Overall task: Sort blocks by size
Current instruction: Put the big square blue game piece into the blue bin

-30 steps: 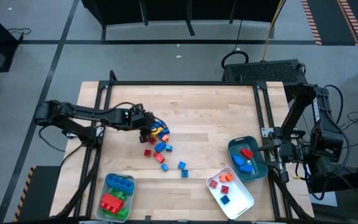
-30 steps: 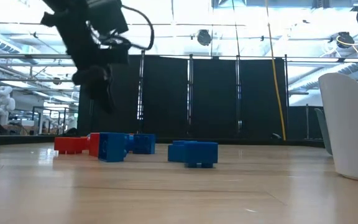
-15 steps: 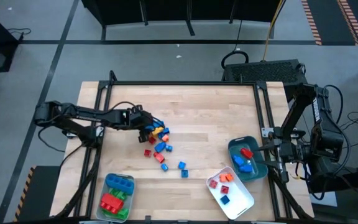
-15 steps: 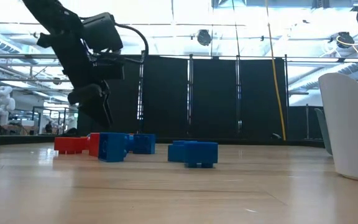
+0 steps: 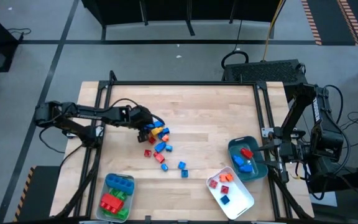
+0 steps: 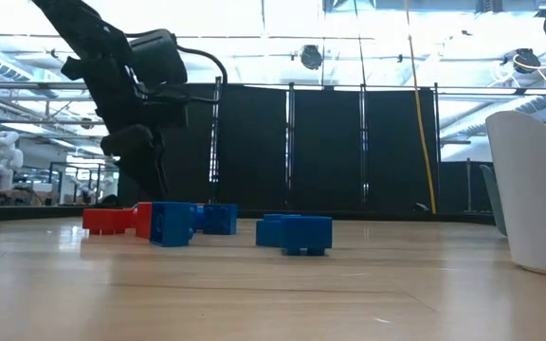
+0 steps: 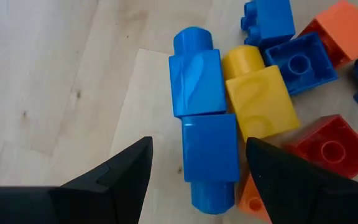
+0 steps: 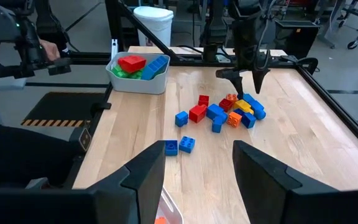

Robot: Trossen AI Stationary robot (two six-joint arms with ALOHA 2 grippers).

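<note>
Loose blocks lie in a pile left of the table's middle, with a few more strewn toward the near edge. My left gripper hangs open just over the pile's left side, pointing steeply down. In its wrist view its fingers stand either side of a blue block that lies flat on the wood beside a yellow one, without touching it. My right gripper waits open at the table's right edge, by the teal tray.
A pale tray at the near left holds long blue, red and green bricks. The teal tray holds red and blue ones. A white tray at the near right holds small red, orange and blue ones. Bare wood spreads across the table's far half.
My left gripper has come down toward the block pile and tipped more steeply downward, staying open. The blocks have not moved.
</note>
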